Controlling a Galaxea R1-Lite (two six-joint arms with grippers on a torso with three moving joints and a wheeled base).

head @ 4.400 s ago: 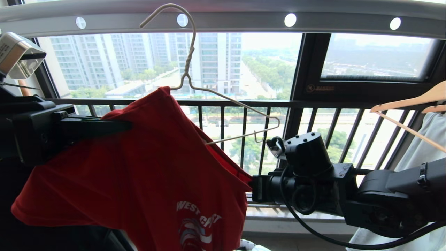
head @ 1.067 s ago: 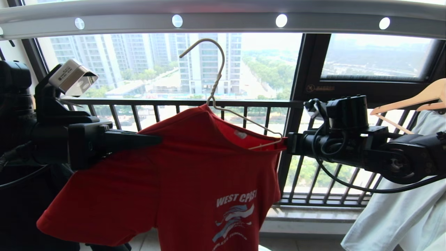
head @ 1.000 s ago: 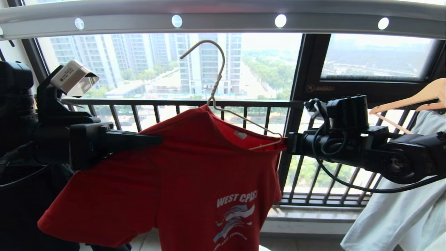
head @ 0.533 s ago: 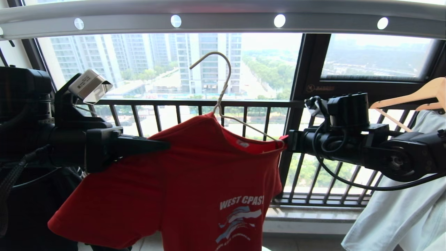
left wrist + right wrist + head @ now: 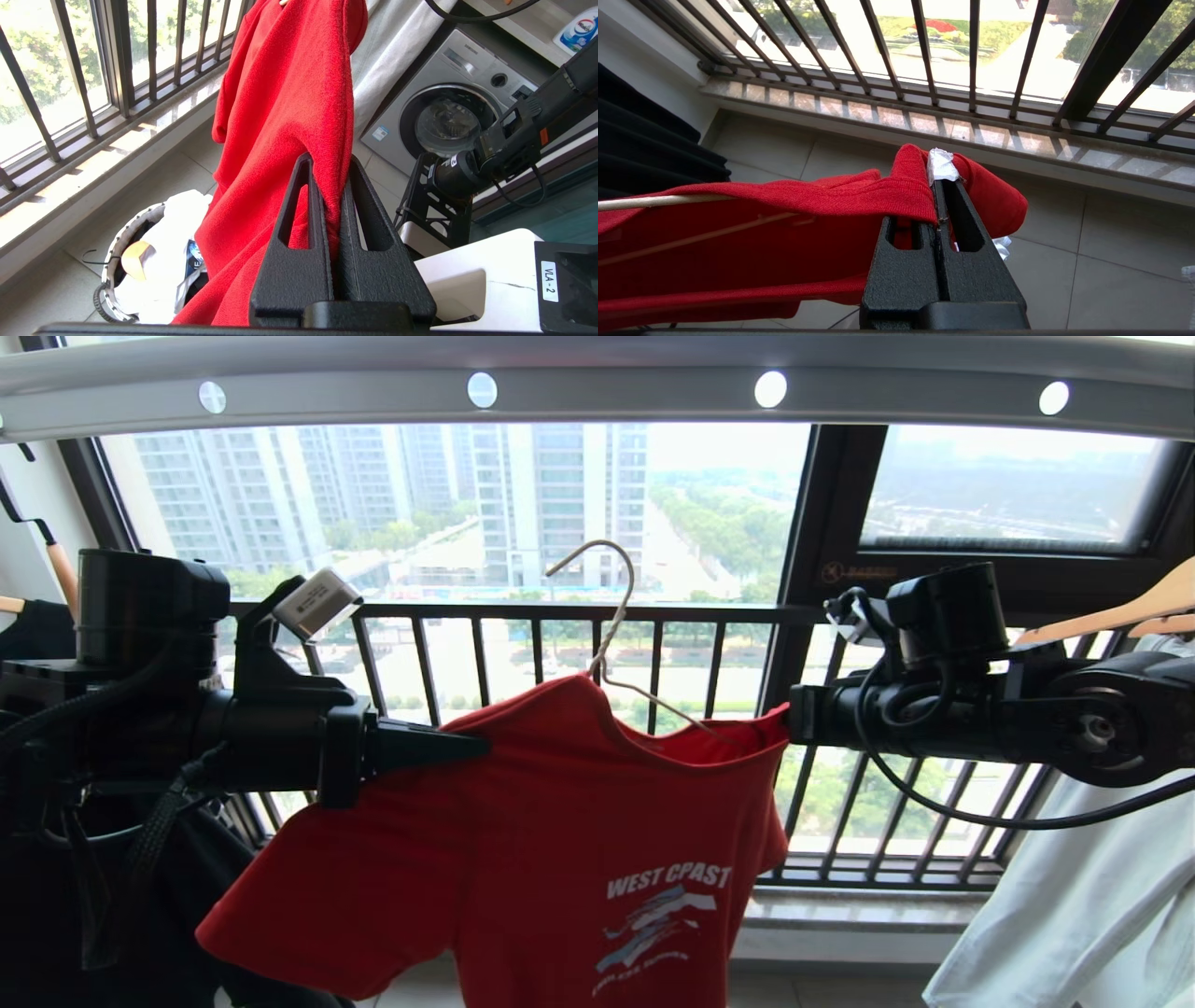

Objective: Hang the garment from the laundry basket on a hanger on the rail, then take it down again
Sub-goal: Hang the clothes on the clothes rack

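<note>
Both pincers clamped on the garment (image 5: 560, 840): left pincer (image 5: 467, 747) pinches its shoulder at 9 o'clock, right pincer (image 5: 789, 728) its collar edge at 3. The hanger (image 5: 611, 625) sits inside the shirt, hook free, well below the rail (image 5: 597, 392) at 12. I judge it's coming down.

You see the red T-shirt (image 5: 560, 840) draped on the cream wire hanger (image 5: 611, 635), whose hook hangs free below the grey rail (image 5: 616, 387); the basket (image 5: 117, 261) sits on the floor.
</note>
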